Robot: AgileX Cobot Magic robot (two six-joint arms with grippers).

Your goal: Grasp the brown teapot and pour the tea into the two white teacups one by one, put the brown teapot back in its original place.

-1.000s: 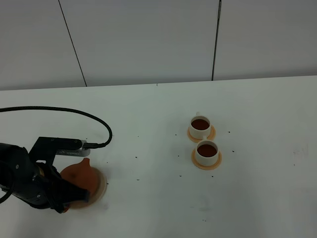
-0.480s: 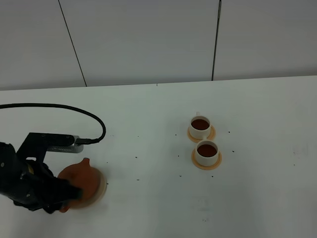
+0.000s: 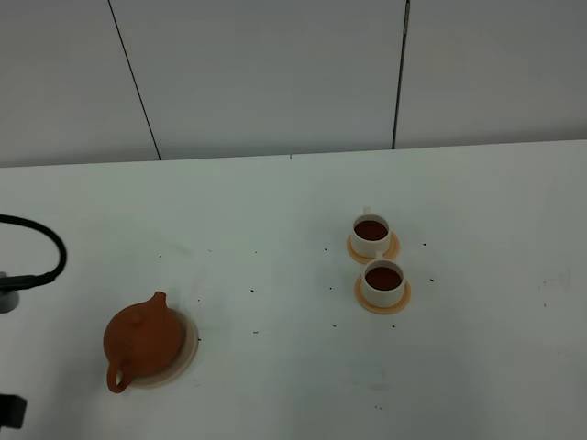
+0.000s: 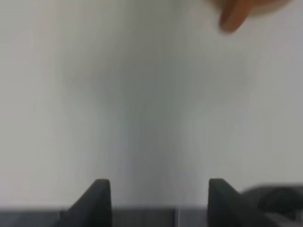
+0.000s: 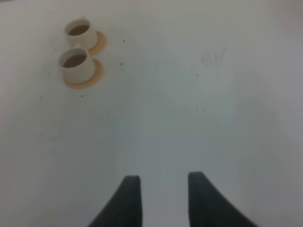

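Observation:
The brown teapot (image 3: pixel 142 340) stands upright on its pale beige coaster (image 3: pixel 186 346) at the front left of the table, free of any gripper. A blurred bit of it (image 4: pixel 233 16) shows in the left wrist view. The two white teacups (image 3: pixel 371 233) (image 3: pixel 382 280) sit on orange saucers at centre right, both holding dark tea; they also show in the right wrist view (image 5: pixel 79 30) (image 5: pixel 75 64). My left gripper (image 4: pixel 154 189) is open and empty over bare table. My right gripper (image 5: pixel 160 187) is open and empty, well apart from the cups.
A black cable (image 3: pixel 37 257) and a bit of the left arm (image 3: pixel 11 410) show at the left edge of the exterior view. Small dark specks dot the white table (image 3: pixel 275 266). A grey panelled wall stands behind.
My left arm has let go of the teapot and pulled back to the left, almost out of the exterior view. The teapot stays on its coaster. The cups have not moved.

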